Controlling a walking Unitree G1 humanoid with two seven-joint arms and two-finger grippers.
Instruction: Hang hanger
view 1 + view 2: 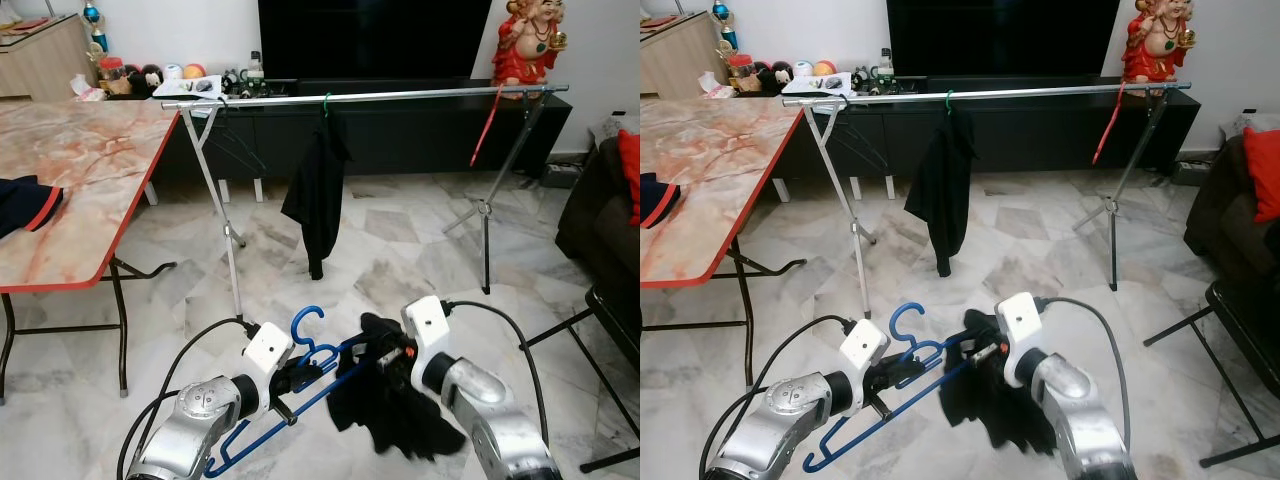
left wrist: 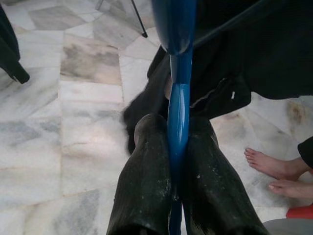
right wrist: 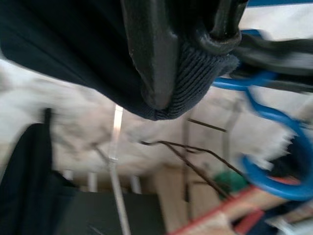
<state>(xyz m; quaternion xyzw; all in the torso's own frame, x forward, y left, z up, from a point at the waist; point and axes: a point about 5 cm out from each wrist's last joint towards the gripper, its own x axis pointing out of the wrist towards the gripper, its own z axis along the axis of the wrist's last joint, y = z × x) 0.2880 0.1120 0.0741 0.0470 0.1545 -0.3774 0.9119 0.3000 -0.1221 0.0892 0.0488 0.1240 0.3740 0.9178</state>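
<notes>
Blue hanger [image 2: 178,105] clamped between left gripper [image 2: 178,147] fingers, black garment [image 1: 395,400] pinched by right gripper [image 3: 188,63] fingers.

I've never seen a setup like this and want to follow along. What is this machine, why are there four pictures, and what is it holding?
It is a humanoid robot in a living room. Two pictures come from its head, looking down at its silver arms; two come from cameras on its wrists. The left pincer is shut on a blue hanger. The right pincer grips a black garment at the hanger. Ahead stands a metal drying rail with a black garment hanging. A marble-patterned table stands to the left.
</notes>
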